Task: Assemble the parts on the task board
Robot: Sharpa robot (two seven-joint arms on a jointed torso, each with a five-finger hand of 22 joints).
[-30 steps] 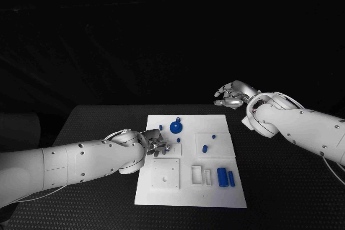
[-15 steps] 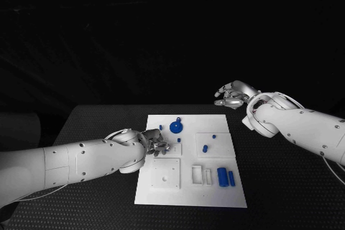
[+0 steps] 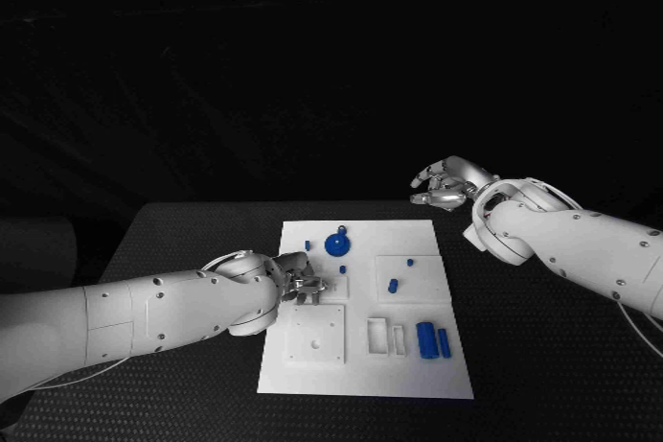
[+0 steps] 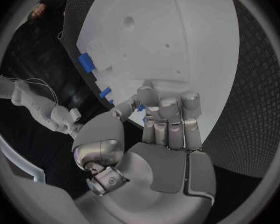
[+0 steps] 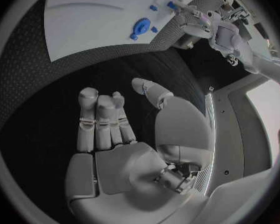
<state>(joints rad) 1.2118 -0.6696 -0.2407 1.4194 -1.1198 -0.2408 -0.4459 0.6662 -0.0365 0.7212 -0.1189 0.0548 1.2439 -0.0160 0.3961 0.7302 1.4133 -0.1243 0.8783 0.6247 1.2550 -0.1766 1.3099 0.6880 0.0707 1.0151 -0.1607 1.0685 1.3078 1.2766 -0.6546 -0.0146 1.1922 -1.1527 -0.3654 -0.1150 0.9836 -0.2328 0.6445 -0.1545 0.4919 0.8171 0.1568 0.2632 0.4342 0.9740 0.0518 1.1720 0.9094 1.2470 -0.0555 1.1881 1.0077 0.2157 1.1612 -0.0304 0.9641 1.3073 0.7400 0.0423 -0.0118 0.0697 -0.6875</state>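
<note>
The white task board point(image 3: 362, 375) lies in the middle of the black table. On it are a round blue part point(image 3: 336, 243), small blue pegs point(image 3: 393, 286) and two blue bars point(image 3: 434, 340). My left hand point(image 3: 300, 286) hovers low over the board's left side, beside a square recess. Its fingers point(image 4: 168, 114) are curled, and a small blue part point(image 4: 140, 107) shows pinched between thumb and fingertip. My right hand point(image 3: 445, 186) hangs in the air beyond the board's far right corner. In the right wrist view the right hand point(image 5: 115, 129) holds nothing, with its thumb apart from the fingers.
A white square plate with holes point(image 3: 318, 335) and a narrow white slot block point(image 3: 378, 335) sit on the board's near half. Black table surface point(image 3: 180, 231) surrounds the board on all sides.
</note>
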